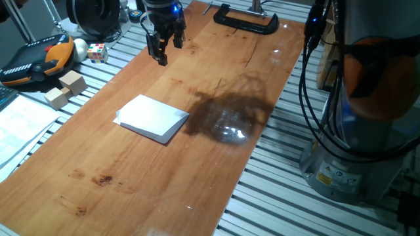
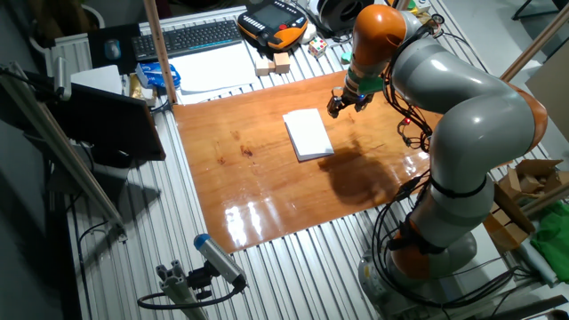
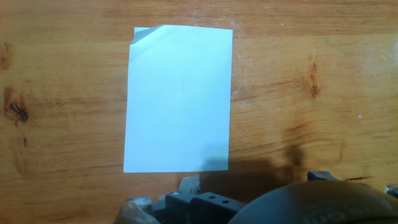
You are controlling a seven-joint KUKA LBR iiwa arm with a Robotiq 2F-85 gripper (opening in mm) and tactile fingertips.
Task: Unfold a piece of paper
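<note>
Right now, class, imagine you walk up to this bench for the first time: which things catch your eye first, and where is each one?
First the piece of paper, folded and white, lying flat in the middle of the wooden board; the hand view shows one corner dog-eared. Next the gripper, hanging above the board's far end, apart from the paper. Then the big orange-and-grey arm arching over the board's edge.
</note>
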